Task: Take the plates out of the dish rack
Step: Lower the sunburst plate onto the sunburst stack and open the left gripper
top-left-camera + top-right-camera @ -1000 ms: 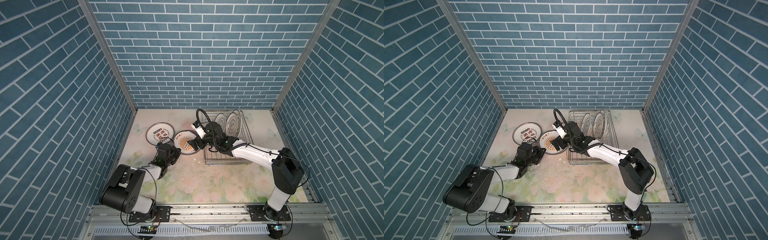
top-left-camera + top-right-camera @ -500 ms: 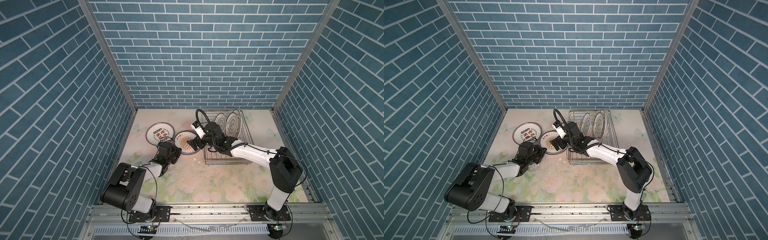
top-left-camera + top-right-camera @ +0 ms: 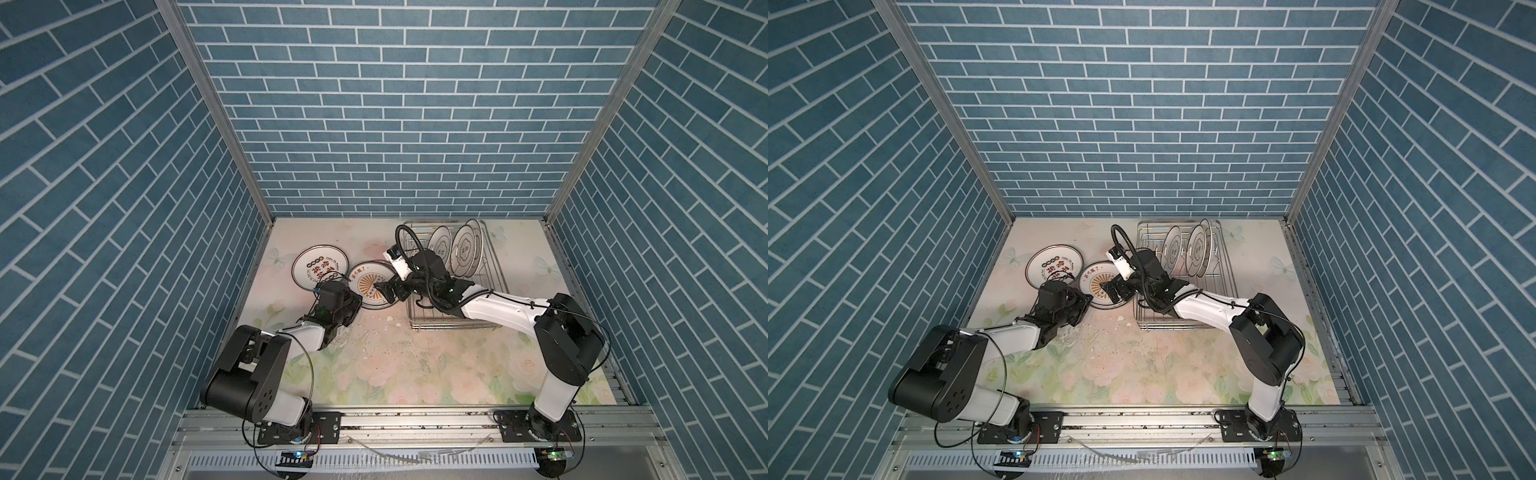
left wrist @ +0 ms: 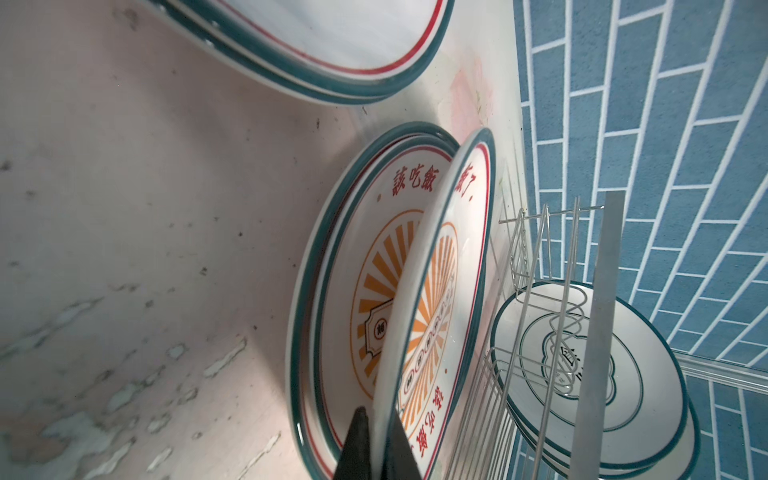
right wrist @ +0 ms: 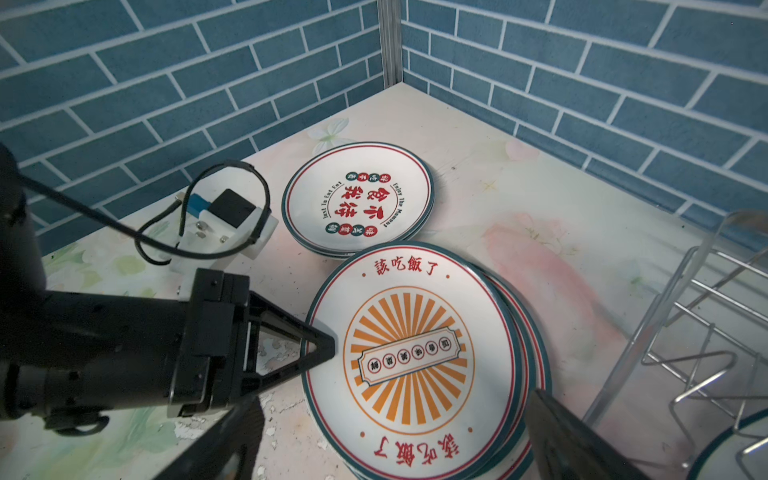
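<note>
Clamping left gripper (image 4: 377, 440): jaws pinched tight on the rim of the top sunburst plate (image 4: 449, 266), which the left wrist view shows tilted up off the plates beneath it.
Left gripper's fingertips (image 5: 326, 347): seen from the right wrist, they meet that plate's rim on the side away from the rack.
Right gripper (image 3: 385, 291): jaws spread wide and empty, hovering over the plate's 3 o'clock edge in a top view.
Sunburst stack (image 3: 368, 277): on the tabletop, just at 9 o'clock of the dish rack (image 3: 486, 291), with more plates lying under the raised one.
Character plates (image 3: 319, 268): a flat pile at 10 o'clock of the sunburst stack, close beside it; whether the rims touch cannot be told.
Rack contents: three flower-outline plates (image 3: 441, 245) stand upright at the rack's 12 o'clock end, and the right arm reaches across its 6 o'clock end.
Tabletop (image 3: 415, 365): floral print, flecked with pale flakes near the left arm.
Surround: blue brick walls (image 3: 395, 124) on three sides.
</note>
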Available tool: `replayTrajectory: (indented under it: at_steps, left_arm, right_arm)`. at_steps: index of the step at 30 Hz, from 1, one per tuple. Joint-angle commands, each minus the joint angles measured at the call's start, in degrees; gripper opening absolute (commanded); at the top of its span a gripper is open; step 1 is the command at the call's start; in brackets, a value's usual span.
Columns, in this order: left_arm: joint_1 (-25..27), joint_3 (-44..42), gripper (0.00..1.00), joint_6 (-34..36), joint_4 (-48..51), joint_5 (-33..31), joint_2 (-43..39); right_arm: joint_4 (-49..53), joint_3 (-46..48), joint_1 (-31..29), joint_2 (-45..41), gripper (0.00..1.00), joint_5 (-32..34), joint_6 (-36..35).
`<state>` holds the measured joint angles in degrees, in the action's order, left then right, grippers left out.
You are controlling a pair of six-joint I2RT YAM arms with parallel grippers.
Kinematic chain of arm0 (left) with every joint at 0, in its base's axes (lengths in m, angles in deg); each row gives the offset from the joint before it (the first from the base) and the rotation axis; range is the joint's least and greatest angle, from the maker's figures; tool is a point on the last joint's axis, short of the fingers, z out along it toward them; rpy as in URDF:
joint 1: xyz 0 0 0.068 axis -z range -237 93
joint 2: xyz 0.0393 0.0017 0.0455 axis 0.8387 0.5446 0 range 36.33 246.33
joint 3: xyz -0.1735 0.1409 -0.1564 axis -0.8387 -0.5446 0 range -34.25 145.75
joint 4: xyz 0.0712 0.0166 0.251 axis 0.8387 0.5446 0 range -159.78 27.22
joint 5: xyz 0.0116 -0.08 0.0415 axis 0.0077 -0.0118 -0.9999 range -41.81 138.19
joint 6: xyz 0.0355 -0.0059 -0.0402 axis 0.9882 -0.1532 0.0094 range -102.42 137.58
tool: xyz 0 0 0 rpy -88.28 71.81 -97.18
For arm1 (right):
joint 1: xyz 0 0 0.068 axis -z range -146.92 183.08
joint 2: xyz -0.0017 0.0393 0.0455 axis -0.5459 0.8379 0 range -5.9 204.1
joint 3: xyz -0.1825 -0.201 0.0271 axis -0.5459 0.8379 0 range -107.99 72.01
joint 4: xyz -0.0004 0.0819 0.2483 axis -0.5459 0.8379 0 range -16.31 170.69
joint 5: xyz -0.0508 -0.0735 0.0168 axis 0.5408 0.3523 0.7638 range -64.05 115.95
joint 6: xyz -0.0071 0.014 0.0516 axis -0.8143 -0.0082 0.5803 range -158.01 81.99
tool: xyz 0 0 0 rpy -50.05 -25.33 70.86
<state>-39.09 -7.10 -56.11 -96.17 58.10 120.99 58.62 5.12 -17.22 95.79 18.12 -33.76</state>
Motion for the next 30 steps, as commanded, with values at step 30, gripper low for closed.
replayTrajectory:
  at_steps: [30]
  left_arm:
    - [1.59, 3.50, 0.33, 3.27, 4.96, -3.52, 1.88]
  right_arm:
    - [-1.11, -2.05, 0.20, 3.16, 0.98, -0.42, 1.74]
